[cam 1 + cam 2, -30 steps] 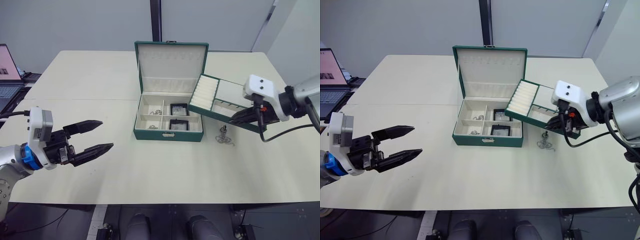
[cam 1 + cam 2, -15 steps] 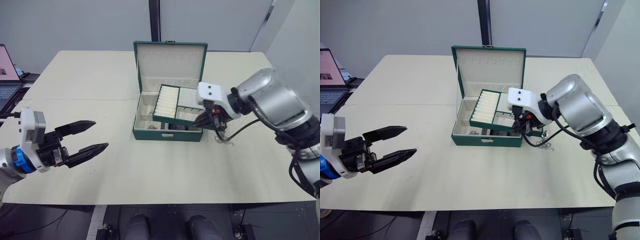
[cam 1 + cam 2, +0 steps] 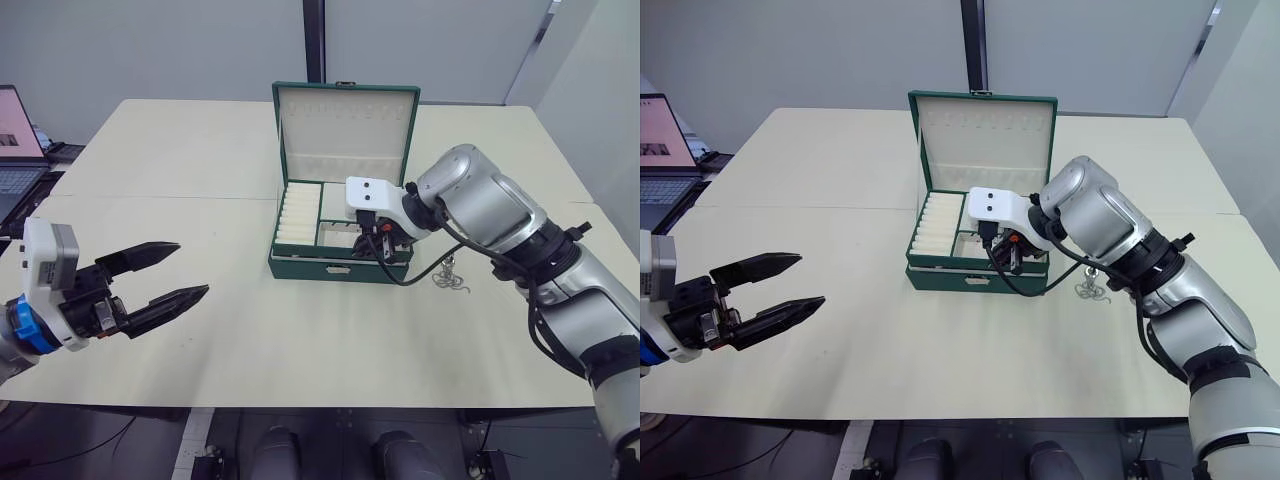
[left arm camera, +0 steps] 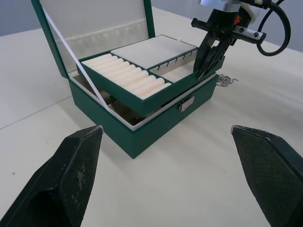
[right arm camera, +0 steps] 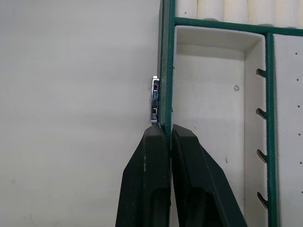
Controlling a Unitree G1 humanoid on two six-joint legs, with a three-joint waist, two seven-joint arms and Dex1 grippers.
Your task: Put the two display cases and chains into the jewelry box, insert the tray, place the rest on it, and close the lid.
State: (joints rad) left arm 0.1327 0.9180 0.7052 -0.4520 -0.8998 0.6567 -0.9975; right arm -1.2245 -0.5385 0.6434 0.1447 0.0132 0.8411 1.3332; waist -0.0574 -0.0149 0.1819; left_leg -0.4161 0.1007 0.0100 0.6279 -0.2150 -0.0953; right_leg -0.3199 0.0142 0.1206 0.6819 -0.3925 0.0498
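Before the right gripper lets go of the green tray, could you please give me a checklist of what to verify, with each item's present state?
1. Grip on the green insert tray: ok. The right gripper is shut on the tray's front wall.
2. Tray over the green jewelry box: ok. It sits within the box's outline.
3. Tray fully seated: not ok. In the left wrist view it is tilted, its ring-roll end raised above the box rim.
4. Lid clear of the tray: ok. It stands upright behind.
5. Remaining silver chain: ok. It lies on the beige table, to the right of the box.
6. Left gripper clear: ok. It is open and apart from the box.
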